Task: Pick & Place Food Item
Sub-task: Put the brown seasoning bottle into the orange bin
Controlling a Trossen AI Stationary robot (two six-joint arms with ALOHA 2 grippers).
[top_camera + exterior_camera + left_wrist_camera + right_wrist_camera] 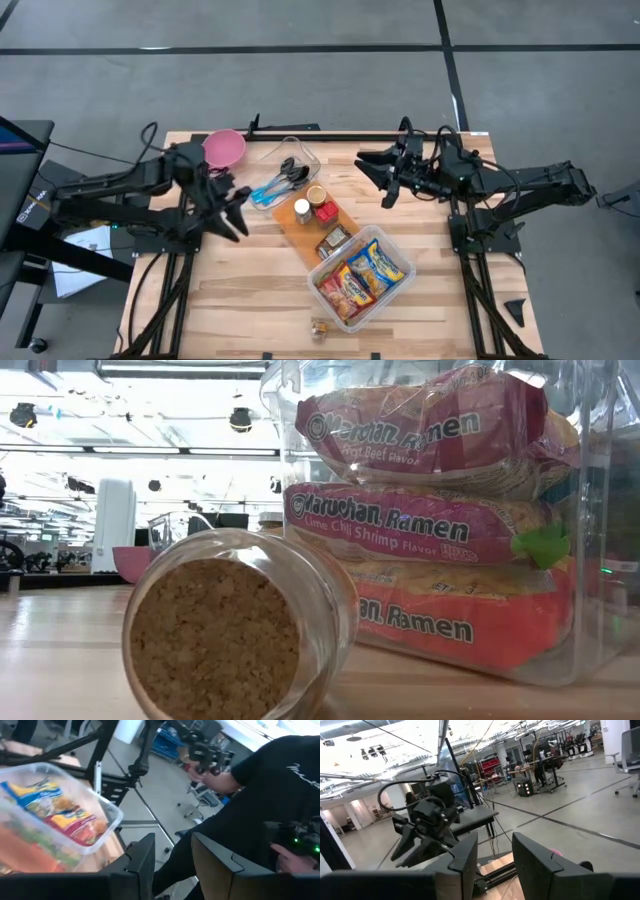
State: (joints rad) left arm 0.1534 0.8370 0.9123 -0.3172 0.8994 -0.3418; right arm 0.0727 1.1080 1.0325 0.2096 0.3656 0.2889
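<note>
A clear bin (362, 275) near the table's front holds several ramen packets (430, 520), stacked on one another. An orange cutting board (300, 235) at the table's middle carries a gold-lidded jar (316, 195), a red-topped item (326, 211) and a dark packet (333, 240). A small cork-stoppered jar (230, 630) lies on its side by the front edge. My left gripper (235, 212) hovers open above the table, left of the board. My right gripper (375, 175) hovers open right of the board, pointing toward the table's left. Neither has anything between its fingers.
A pink bowl (225, 148) and a clear tray (300, 152) of spoons (285, 180) stand at the far side. A person in a black shirt (260, 795) stands in front of the table. Bare wood lies at the front left (220, 300).
</note>
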